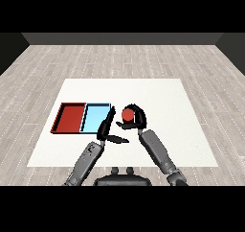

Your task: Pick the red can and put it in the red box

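The red can (128, 114) stands upright on the white table, just right of the trays. My right hand (138, 118) wraps around it, fingers curled over its far side and thumb below it. The red tray (61, 117) lies at the left of the table, with nothing in it. My left hand (106, 128) is open with straight fingers pointing up along the right edge of the light blue tray, its thumb sticking out to the right. It holds nothing.
The light blue tray (95, 117) lies directly right of the red tray, touching it, between the can and the red tray. The white table (182, 130) extends to the right and behind.
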### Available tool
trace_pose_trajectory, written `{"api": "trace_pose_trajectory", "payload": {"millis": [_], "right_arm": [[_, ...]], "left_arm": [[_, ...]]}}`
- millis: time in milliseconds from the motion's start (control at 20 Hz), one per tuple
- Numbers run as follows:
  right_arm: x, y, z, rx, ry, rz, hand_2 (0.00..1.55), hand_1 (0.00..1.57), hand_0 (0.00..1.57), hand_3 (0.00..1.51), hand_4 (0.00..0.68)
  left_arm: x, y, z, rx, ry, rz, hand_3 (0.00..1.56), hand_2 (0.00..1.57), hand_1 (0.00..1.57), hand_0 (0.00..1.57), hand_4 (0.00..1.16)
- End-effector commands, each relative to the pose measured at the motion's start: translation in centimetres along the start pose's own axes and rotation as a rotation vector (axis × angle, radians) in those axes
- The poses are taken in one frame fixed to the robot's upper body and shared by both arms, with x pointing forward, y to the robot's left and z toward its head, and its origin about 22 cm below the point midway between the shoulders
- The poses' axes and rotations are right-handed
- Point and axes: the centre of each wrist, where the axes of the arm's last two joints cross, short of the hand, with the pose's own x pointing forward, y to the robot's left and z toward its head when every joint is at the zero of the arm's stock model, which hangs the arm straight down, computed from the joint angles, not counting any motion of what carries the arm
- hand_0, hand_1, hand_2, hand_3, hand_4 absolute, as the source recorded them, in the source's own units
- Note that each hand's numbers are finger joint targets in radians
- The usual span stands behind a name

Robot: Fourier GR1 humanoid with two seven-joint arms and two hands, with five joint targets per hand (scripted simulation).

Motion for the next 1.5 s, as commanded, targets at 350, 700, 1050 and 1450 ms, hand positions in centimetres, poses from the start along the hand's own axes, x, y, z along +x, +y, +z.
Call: {"api": "trace_pose_trajectory", "payload": {"millis": [350,700,1050,1450], "right_arm": [[0.0,2.1,1.7,0.055,-0.048,-0.045,1.44,1.43,1.43,1.4,0.615],[2.4,3.8,2.0,0.076,-0.02,-0.066,1.43,1.44,1.44,1.38,0.609],[1.9,4.6,2.3,0.093,-0.027,-0.079,1.45,1.45,1.45,1.4,0.555],[1.3,4.8,2.7,0.101,-0.048,-0.112,1.46,1.51,1.51,1.4,0.528]], "left_arm": [[-0.6,-0.4,-1.5,-0.021,0.066,-0.051,0.0,0.0,0.0,0.0,0.0],[-1.2,-2.0,-3.5,-0.039,0.045,-0.048,0.0,0.0,0.0,0.0,0.0],[-1.1,-1.8,-3.5,-0.054,0.059,-0.042,0.0,0.0,0.0,0.0,0.0],[-0.7,-3.7,-3.3,0.033,0.072,-0.115,1.25,1.32,1.3,1.3,0.86]]}}
